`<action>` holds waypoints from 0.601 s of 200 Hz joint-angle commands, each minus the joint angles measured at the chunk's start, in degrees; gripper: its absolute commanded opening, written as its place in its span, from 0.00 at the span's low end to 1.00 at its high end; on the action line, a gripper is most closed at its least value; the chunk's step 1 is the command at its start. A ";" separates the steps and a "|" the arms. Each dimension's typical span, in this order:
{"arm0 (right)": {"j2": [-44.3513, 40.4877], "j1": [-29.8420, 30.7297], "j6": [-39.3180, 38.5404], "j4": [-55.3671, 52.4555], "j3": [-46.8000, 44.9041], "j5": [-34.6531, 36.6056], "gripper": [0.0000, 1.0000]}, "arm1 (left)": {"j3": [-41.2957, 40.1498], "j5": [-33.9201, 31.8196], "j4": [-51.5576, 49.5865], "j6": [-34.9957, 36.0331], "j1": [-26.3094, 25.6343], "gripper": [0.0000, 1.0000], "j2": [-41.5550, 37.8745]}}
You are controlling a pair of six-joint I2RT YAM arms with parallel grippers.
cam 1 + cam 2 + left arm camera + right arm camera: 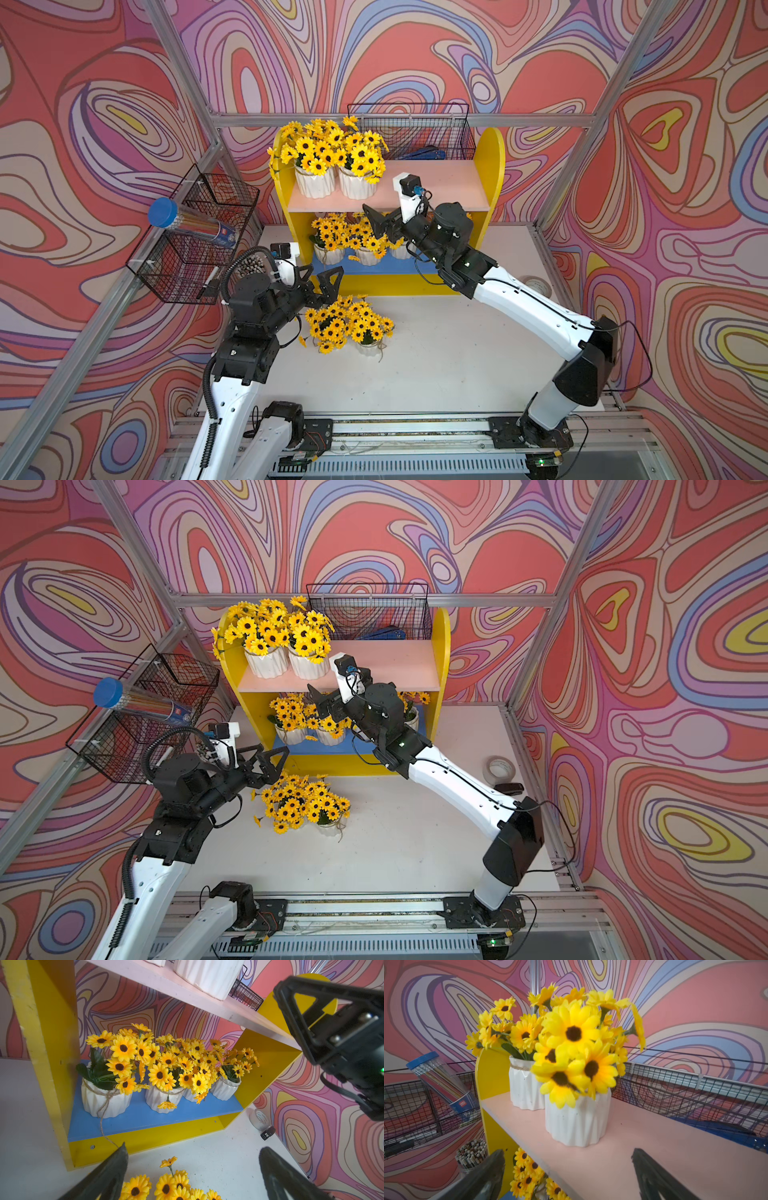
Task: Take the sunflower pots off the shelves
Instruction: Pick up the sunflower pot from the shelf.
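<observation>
- Status: two sunflower pots [314, 183] [357, 187] stand side by side at one end of the pink upper board [440, 187] of the shelves [492, 166]. Four more [106, 1099] [164, 1097] [190, 1095] [225, 1088] line the blue lower board [145, 1124]. A cluster of blooms with one visible pot [370, 347] stands on the table [457, 353] just in front. Treat the task as early: at least six pots are left to clear.
- Right gripper [380, 228]: jaws spread fully apart and empty. It sits at the front edge of the upper board, facing the nearer pot [577, 1122], which lies ahead of the fingertips, not between them.
- Left gripper [320, 276]: jaws also wide and empty, above the table cluster, facing the lower row.
- Step in hand: approach for a pick from the upper board.
- Next move: advance until the ribbed wall sits between the fingers, then close below the overhanging blooms. The neighbouring pot [525, 1088] stands just beside, so you have little room on that side.
- Lower board: watch the twine [104, 1124] trailing over the front edge.
</observation>
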 commanded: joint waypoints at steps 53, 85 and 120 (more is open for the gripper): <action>13.03 -1.47 -4.67 -6.85 18.76 -5.45 0.98 | -2.20 0.79 3.27 0.15 0.70 1.00 -2.28; 14.55 -1.90 -4.75 -5.28 19.77 -5.43 0.98 | -2.45 1.54 3.70 -0.18 0.94 1.00 -1.90; 15.99 -2.57 -4.41 -5.21 22.16 -5.82 0.98 | -2.40 1.80 3.78 -0.32 1.09 1.00 -1.52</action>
